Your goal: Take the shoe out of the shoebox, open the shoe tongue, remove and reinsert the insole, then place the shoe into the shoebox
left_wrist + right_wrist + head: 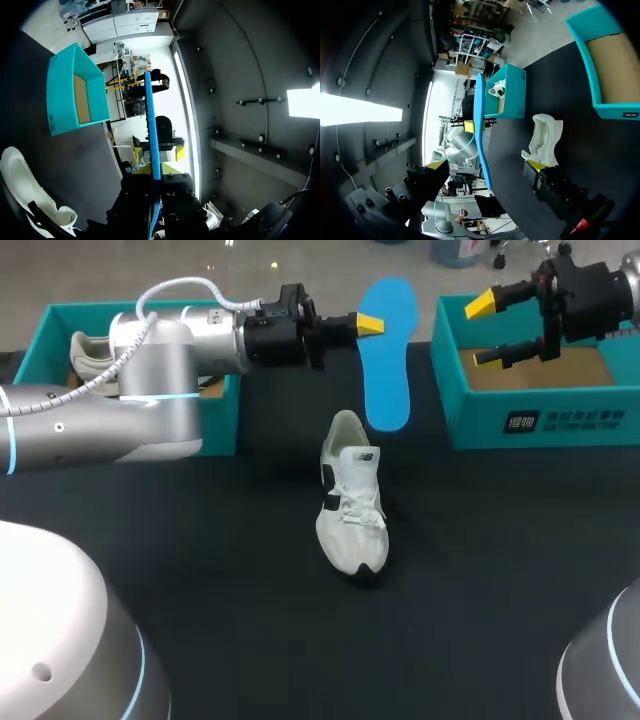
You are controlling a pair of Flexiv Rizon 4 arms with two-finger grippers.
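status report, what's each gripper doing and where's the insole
Left gripper shut on blue insole, held aloft by the shoe. Right gripper open, empty, over right shoebox. Shoe upright on table, nothing in the way.

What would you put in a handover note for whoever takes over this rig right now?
Left gripper: shut on the blue insole, held above the table.
Right gripper: open, empty, over the right shoebox.
Shoe: upright on the table between the boxes; another shoe lies in the left shoebox.
Done: shoe out, insole out.
Left: reinsert insole, box the shoe.
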